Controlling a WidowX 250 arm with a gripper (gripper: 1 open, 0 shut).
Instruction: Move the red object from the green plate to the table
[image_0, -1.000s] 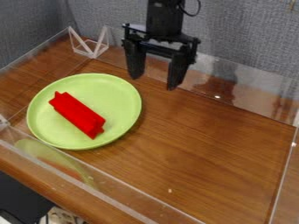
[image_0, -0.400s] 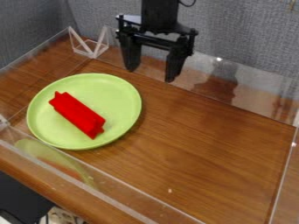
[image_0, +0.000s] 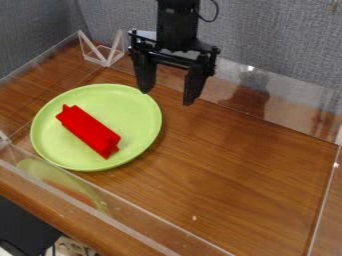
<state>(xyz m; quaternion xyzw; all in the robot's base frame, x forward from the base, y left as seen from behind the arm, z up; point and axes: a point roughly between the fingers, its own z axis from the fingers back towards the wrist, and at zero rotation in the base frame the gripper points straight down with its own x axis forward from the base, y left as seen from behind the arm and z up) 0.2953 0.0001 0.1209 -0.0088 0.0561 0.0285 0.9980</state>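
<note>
A matte bright red ridged block (image_0: 87, 130) lies diagonally on the smooth round lime-green plate (image_0: 139, 106), left of centre on the glossy reddish-brown wood-grain table (image_0: 241, 160). The black two-fingered gripper (image_0: 166, 91), jaws wide and empty, hangs at the plate's one o'clock rim, having shifted leftward and slightly lower since a second ago.

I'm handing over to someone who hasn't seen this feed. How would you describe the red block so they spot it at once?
Find the brown wooden table inside clear walls, then the round lime-green plate on its left side. The red block lies on that plate, left of centre: an elongated ridged bar with star-shaped ends, the only red thing there.
</note>
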